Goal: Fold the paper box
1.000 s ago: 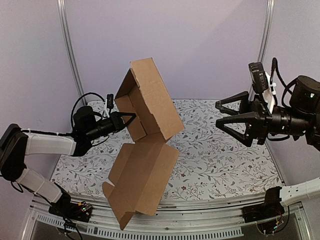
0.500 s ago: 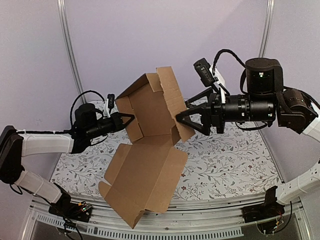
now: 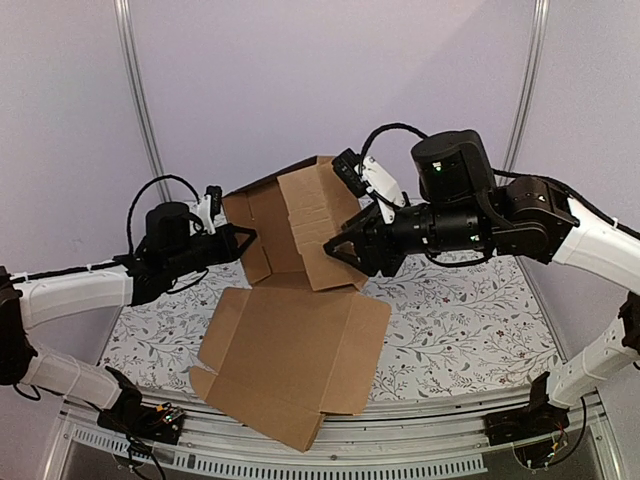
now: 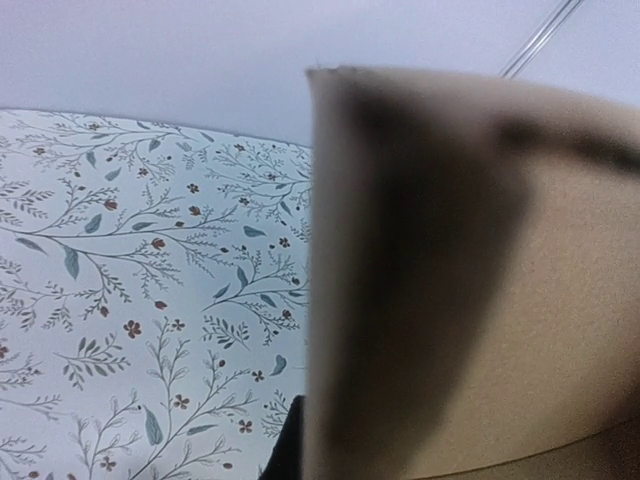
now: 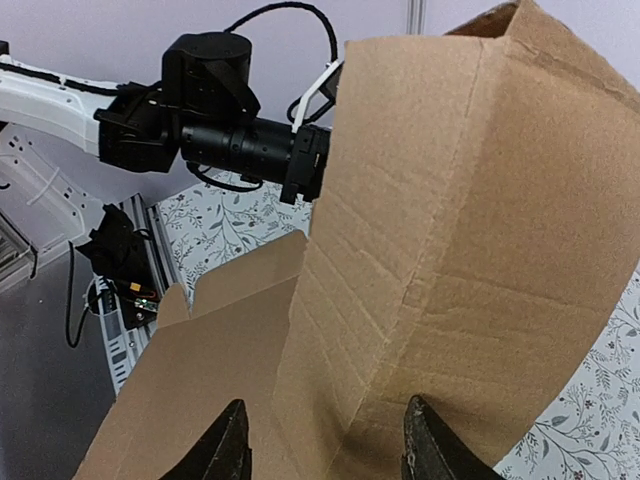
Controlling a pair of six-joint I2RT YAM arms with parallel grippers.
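Observation:
The paper box (image 3: 300,300) is brown corrugated cardboard, half-formed and held above the table. Its upright walls are at the back, and its large lid panel slopes down toward the near edge. My left gripper (image 3: 240,243) is shut on the box's left wall. In the left wrist view the cardboard (image 4: 480,280) fills the right side and hides most of the jaws. My right gripper (image 3: 345,250) is open, its two black fingertips (image 5: 232,445) spread wide against the box's right panel (image 5: 450,250), at a crease.
The table (image 3: 450,320) has a white floral cloth, also seen in the left wrist view (image 4: 150,280). Metal frame posts (image 3: 140,110) stand at the back corners. A slotted rail (image 3: 420,440) runs along the near edge. The left arm (image 5: 230,140) shows behind the box.
My right arm has swung in from the far right and reached the box's right panel. The box has turned, and its lid panel has dropped lower and flatter. My left gripper keeps its hold.

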